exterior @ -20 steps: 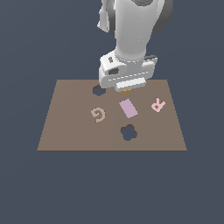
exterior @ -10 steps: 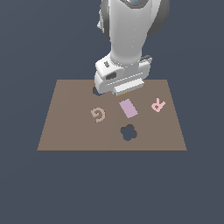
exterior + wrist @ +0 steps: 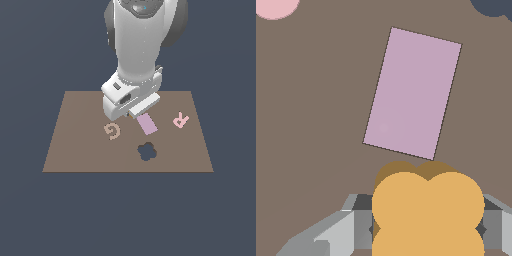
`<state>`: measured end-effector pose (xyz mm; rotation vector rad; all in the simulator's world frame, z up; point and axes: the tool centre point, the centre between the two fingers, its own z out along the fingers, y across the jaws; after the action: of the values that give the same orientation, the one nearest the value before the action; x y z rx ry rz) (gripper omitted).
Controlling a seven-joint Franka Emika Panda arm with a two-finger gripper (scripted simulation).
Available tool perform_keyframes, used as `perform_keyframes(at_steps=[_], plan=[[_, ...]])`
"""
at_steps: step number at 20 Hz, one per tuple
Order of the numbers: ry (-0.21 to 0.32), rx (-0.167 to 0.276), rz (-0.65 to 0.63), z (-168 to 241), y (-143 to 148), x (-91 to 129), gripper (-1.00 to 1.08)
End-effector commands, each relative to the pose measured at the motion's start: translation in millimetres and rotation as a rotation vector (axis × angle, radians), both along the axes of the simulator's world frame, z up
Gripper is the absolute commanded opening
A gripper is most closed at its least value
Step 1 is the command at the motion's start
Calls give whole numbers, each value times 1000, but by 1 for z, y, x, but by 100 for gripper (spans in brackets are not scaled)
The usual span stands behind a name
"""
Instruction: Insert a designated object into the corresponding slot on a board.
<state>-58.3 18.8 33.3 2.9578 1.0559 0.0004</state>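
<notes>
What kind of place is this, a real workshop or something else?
Most likely a simulated test scene, not a real room. A flat brown board sits in a featureless dark blue void, holding a clover slot and flat-shaded pieces like the lilac rectangle. The pincer holds an orange piece.

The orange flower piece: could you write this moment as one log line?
gripper: shut on orange piece | beside lilac rectangle | clover slot: empty | stage: carrying
</notes>
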Motion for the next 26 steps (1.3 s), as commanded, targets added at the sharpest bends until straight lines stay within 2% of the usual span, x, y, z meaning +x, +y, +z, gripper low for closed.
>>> perform_keyframes(at_steps=[1,13,20,26], plan=[[-1,0,91,1,-5,11,-100],[-1,-1,556,4,-11,70,-100],[-1,-1,832,5,0,104,-100],[0,-1,1022,6,13,125,-100]])
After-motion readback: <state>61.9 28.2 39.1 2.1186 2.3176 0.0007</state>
